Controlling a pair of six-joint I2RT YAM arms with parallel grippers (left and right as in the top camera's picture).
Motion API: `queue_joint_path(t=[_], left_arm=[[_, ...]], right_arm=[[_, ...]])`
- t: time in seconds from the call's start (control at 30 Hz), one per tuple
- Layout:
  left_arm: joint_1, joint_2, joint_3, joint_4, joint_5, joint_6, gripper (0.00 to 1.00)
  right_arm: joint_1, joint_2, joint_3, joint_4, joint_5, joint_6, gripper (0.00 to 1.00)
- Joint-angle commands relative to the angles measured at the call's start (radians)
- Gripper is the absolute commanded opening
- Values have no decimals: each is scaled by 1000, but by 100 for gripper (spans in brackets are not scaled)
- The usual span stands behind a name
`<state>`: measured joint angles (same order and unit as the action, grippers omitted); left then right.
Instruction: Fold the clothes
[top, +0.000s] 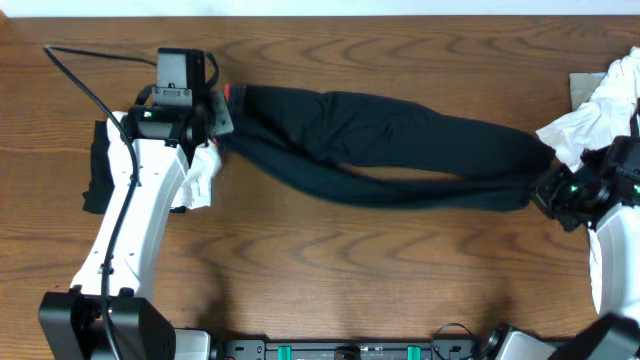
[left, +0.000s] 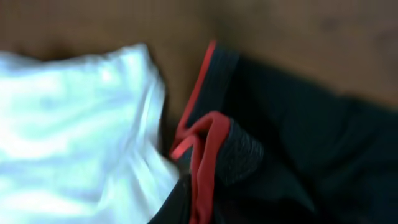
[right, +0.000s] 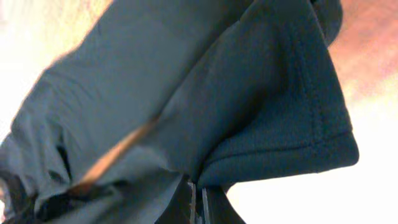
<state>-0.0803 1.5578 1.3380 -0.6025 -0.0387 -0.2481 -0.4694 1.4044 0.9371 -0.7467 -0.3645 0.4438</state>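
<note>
- Trousers (top: 380, 145) lie stretched across the table (top: 350, 270), waistband (left: 205, 143) left, leg ends right
- Left gripper (top: 222, 110) pinched on the waistband, beside a white garment (top: 203, 175)
- Right gripper (top: 545, 190) clamped on the leg ends, near a second white garment (top: 590, 115)

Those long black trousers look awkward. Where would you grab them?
Probably best to take the trousers by their ends: red-edged waistband from the left, leg hems from the right. They lie stretched lengthwise, and both ends offer thick edges to pinch.
</note>
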Motion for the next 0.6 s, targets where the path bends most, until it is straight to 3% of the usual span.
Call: queue_joint_path(t=[0.0, 0.2, 0.57], left_arm=[[6, -6, 28, 89, 18, -18, 9], [6, 49, 28, 225, 29, -47, 9], [6, 134, 30, 252, 31, -60, 8]], right_arm=[[-14, 84, 15, 63, -74, 42, 1], [-14, 216, 15, 222, -198, 92, 1], [-14, 236, 18, 283, -278, 90, 1]])
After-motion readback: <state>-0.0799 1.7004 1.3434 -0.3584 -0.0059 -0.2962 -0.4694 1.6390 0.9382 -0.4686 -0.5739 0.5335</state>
